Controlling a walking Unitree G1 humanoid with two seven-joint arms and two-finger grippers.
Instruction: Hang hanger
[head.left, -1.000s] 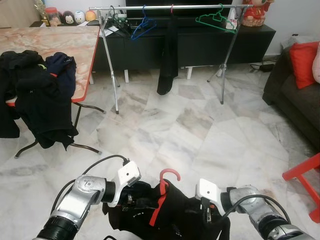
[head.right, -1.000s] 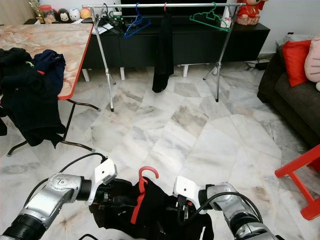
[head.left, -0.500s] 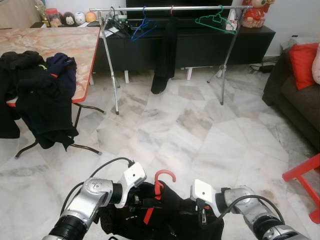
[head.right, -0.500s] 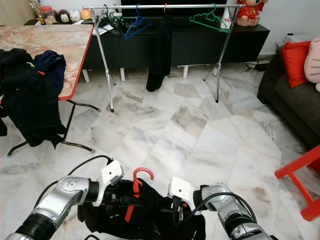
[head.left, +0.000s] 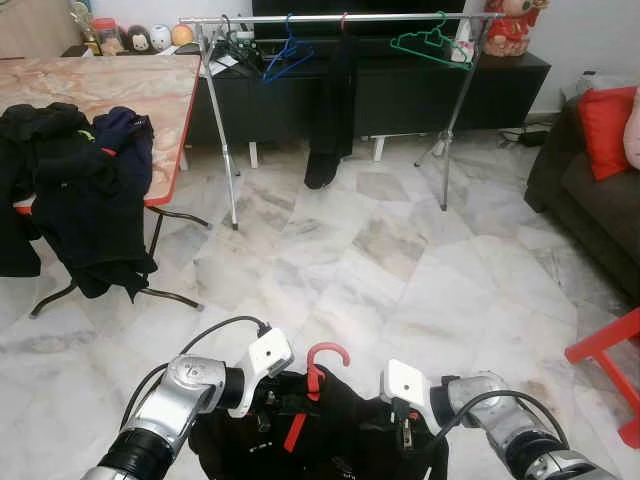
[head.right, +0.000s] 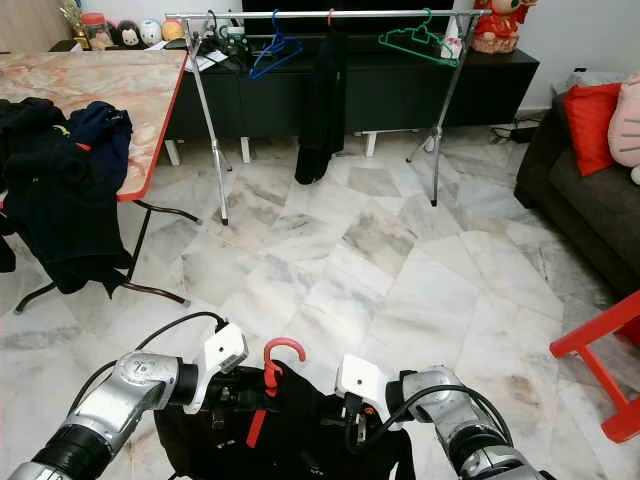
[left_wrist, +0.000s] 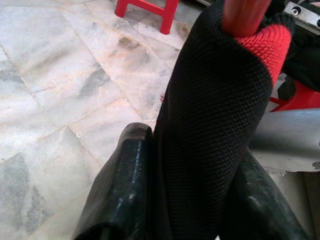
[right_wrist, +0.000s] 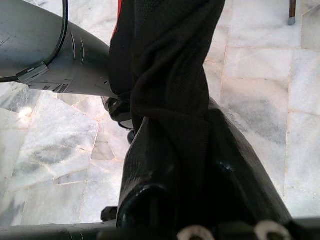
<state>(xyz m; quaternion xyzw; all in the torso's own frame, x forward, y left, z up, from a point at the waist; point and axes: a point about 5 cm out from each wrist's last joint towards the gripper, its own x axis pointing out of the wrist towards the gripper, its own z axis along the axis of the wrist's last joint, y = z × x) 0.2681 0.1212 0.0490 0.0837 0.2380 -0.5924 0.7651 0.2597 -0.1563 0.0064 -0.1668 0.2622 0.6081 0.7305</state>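
A red hanger (head.left: 328, 352) carries a black garment (head.left: 345, 425) with red trim, held low over the floor in front of me. My left gripper (left_wrist: 195, 165) is shut on the garment's knit fabric just below the hanger's red neck (left_wrist: 245, 12). My right gripper (right_wrist: 172, 150) is shut on a bunched fold of the same garment on the other side. The fabric partly hides both sets of fingers in the eye views. Across the room stands the clothes rack (head.left: 340, 17) with a blue hanger (head.left: 285, 55), a green hanger (head.left: 432, 42) and a hanging black garment (head.left: 335, 110).
A marble-topped table (head.left: 100, 85) with a pile of dark clothes (head.left: 80, 190) stands at the left. A dark sofa (head.left: 590, 190) with a red cushion and a red stool (head.left: 610, 350) are at the right. A black cabinet (head.left: 400, 90) sits behind the rack. Marble floor lies between.
Both grippers and the hanger with its garment have barely moved. The black garment on the rack has swung a little.
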